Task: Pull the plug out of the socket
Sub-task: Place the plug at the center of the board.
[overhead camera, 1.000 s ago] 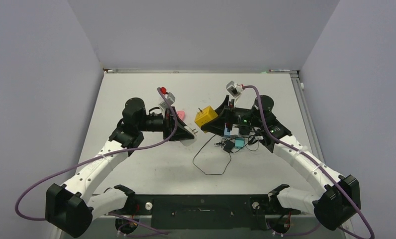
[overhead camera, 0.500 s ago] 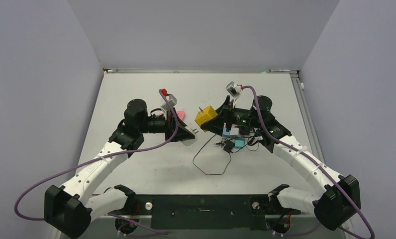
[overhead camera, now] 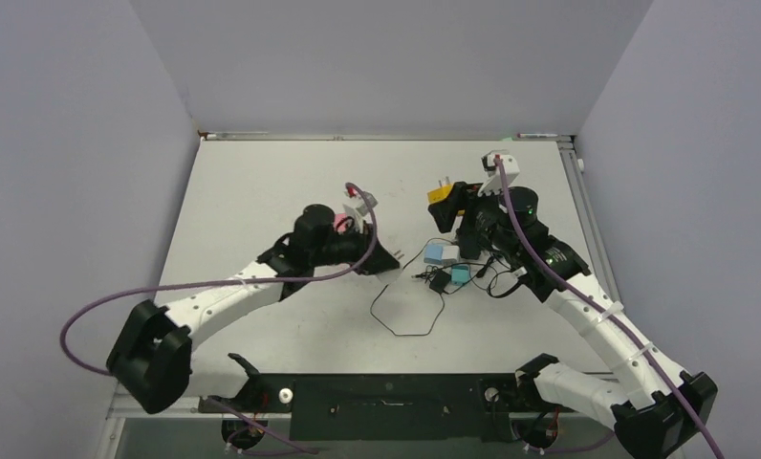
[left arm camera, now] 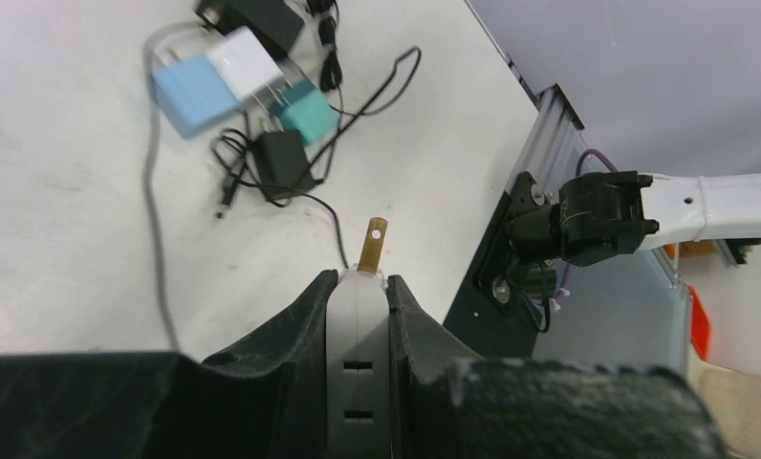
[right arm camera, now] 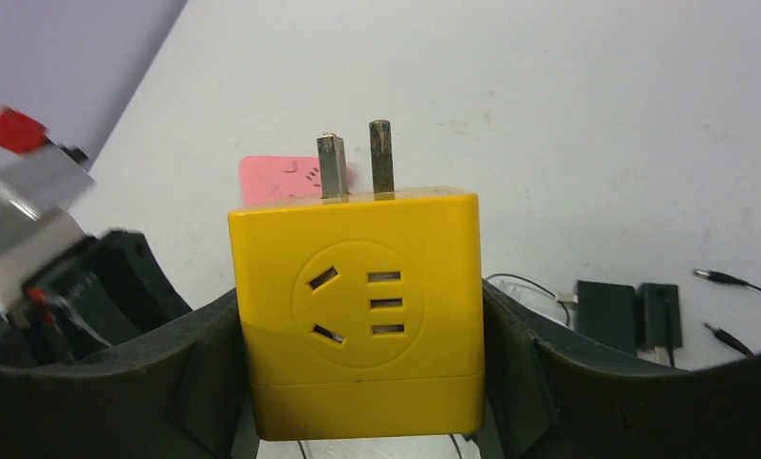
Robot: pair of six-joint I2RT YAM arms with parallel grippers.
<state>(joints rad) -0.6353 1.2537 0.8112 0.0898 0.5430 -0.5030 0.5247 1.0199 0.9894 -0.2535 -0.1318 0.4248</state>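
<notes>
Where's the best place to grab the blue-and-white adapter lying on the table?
Probably its blue half, from straight above, closing across the two long flat sides: the blue-and-white adapter lies flat, and the teal adapter and black adapter crowd its white end.

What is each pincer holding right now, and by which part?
The left pincer is shut on the plug, clamping its body with a prong sticking out. The right pincer grips the yellow socket by its two side faces.
</notes>
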